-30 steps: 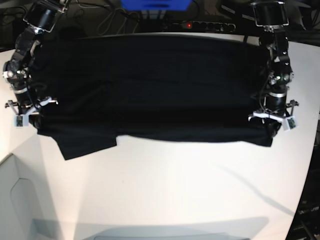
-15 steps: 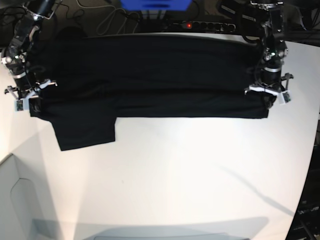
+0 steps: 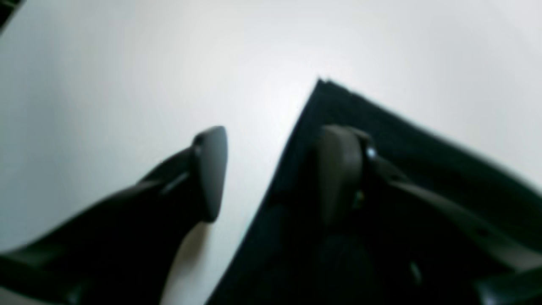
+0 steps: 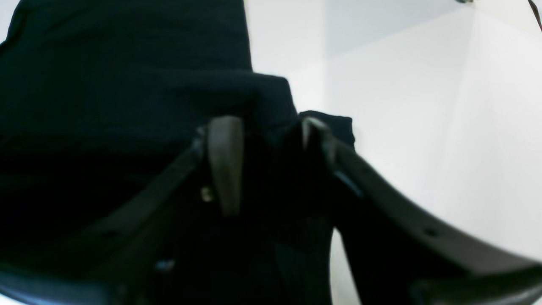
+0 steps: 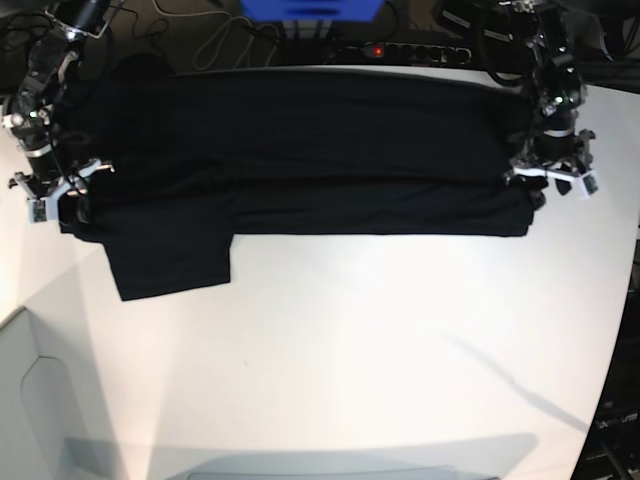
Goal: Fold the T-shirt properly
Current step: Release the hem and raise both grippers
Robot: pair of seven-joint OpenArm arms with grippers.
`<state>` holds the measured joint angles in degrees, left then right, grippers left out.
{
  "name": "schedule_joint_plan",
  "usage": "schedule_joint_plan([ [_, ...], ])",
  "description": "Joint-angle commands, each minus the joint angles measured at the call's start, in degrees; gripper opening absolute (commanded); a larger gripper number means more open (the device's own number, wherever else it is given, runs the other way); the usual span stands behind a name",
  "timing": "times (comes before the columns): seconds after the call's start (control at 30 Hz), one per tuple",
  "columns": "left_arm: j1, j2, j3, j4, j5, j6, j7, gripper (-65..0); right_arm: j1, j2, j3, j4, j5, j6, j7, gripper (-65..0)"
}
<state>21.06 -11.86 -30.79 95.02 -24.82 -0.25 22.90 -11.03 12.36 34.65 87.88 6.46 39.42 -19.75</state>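
Observation:
The black T-shirt (image 5: 300, 150) lies across the far half of the white table (image 5: 350, 340), folded into a long band, with one sleeve (image 5: 170, 262) sticking out toward the front at the left. My left gripper (image 5: 548, 184) (image 3: 275, 169) stands open at the band's right end; one finger (image 3: 338, 169) is over the cloth corner (image 3: 381, 140) and the other over bare table. My right gripper (image 5: 55, 203) (image 4: 269, 148) is at the band's left end, its fingers (image 4: 224, 161) apart with black cloth (image 4: 127, 84) lying under and between them.
Behind the table run a power strip with a red light (image 5: 400, 50), cables and a blue object (image 5: 310, 10). The table's curved edge (image 5: 615, 350) falls away at the right. A grey panel (image 5: 30, 410) sits at the front left corner.
Both grippers carried the shirt's near edge toward the back, narrowing the band, and have since opened and let go of the cloth. The left gripper has shifted slightly outward.

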Motion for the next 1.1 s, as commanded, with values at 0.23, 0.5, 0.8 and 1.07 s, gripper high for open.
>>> schedule_joint_plan([
  [0.23,-4.0,-0.7,-0.6,0.3,0.3,-0.1,-1.3,-31.1,0.5,-0.4,0.3,2.4,1.0,0.6,1.4,-38.5],
  [0.5,-8.2,-1.1,4.5,-5.5,0.4,-0.1,-1.3,-31.1,0.5,-0.6,0.3,2.1,1.0,0.6,1.4,-38.5],
  [0.8,-9.8,-1.0,5.2,-8.4,0.4,-0.1,-1.3,-41.7,0.6,-0.6,0.3,1.9,1.0,0.6,1.4,-38.5],
  [1.07,-10.9,-1.0,5.2,-8.5,0.4,-0.1,-1.3,-64.5,1.0,-0.6,0.3,2.0,1.0,0.6,1.4,-38.5],
])
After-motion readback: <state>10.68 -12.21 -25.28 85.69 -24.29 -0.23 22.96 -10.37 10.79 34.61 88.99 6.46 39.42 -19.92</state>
